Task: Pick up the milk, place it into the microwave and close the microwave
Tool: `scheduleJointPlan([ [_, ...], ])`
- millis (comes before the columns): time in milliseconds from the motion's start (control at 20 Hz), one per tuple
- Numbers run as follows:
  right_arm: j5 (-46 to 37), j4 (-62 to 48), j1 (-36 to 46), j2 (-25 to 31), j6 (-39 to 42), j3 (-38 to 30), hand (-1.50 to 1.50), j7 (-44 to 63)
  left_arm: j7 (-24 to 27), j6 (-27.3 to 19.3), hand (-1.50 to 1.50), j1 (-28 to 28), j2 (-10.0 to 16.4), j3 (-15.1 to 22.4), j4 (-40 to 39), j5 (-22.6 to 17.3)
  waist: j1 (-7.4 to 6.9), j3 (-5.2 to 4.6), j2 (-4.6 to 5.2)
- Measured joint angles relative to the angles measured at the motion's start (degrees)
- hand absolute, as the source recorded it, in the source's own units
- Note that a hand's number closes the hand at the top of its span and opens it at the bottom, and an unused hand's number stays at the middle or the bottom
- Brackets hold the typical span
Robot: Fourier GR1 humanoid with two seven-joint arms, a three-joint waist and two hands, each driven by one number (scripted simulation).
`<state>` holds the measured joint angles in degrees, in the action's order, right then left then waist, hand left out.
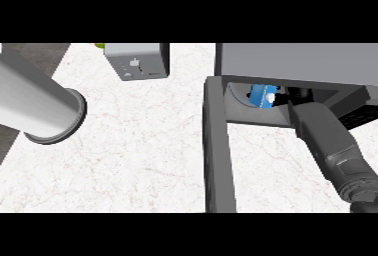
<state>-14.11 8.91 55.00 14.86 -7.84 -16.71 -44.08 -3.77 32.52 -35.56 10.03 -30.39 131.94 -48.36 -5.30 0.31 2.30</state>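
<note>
Milk (262,95) — a blue carton — sits inside the microwave (295,62) at two o'clock. The right hand (297,94) is just beside it in the cavity — whether it is grasping or released cannot be told. Microwave door (218,150) open. Toaster (136,61) at eleven o'clock on the counter (133,150).

The milk (262,95) sits inside the microwave (295,62) at the back right of the counter (133,165), my right hand (299,94) just beside it. The open door (219,150) juts toward me; a toaster (136,60) stands farther left.
</note>
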Motion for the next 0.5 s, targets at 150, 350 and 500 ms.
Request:
scheduleJointPlan([
  [150, -0.81, -0.44, 1.34, 0.94, -3.55, 0.18, 1.5, 0.85, 0.06, -0.1, -1.5, 0.98, 0.28, 0.16, -0.16, -0.26, -0.91, -0.01, 0.36],
  [350, -1.42, -1.05, 3.13, 2.24, -6.8, 0.13, 1.5, 2.19, -0.24, -0.21, -1.5, 2.22, 0.95, 0.58, -0.34, -0.78, -2.07, 0.01, 0.97],
  [500, -1.46, -1.49, 3.67, 2.93, -8.36, -0.17, 1.5, 2.58, -0.56, -0.46, -1.5, 3.01, 1.76, 0.48, -0.34, -1.14, -2.65, 0.02, 1.26],
])
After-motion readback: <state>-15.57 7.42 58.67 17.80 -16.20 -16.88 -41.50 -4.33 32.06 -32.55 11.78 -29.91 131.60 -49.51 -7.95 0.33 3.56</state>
